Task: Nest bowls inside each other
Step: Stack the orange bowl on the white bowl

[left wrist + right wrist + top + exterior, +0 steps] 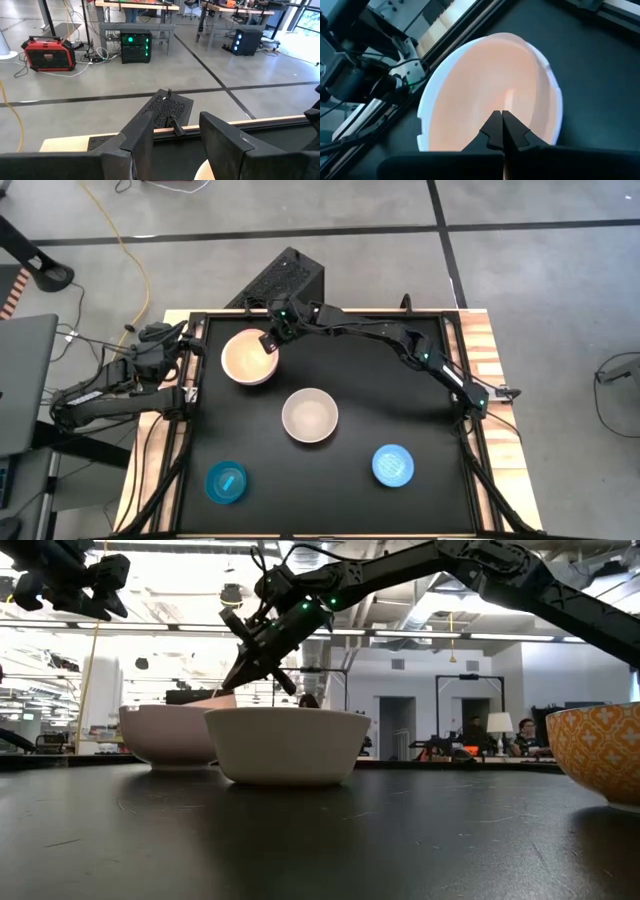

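From above, the black-topped bench [420, 500] carries four bowl groups. A pink plastic bowl sitting inside a white one [249, 358] lies near the far left corner, close to the far edge rail. The right gripper [270, 343] reaches across from the right side and meets this pair at its right-hand rim, fingers pinched together on the thin pink rim. A round cream-beige plastic bowl [310, 416] stands near the bench's middle, apart from the pink pair with bare top between them. A teal-blue bowl [227, 482] sits upright near the near left corner, close to the left rail, and a bowl with a light blue inside [393, 465] sits upright toward the near right; wide open top lies between these two. The left gripper [170, 340] waits off the left edge, near the far left corner.

At table height, the cream-beige bowl [286, 745] is in front, the pink-and-white pair [165, 734] partly behind it, with the right gripper [238, 675] angled down onto that pair's rim. An orange-patterned bowl side [600, 755] shows at the right border.

The left wrist view shows the left arm's fingers [145, 145] parted, with nothing between them, looking over the far edge to the floor.

The right wrist view shows the closed fingertips [502, 127] on the pink bowl's rim [490, 100], the white rim ringing it.
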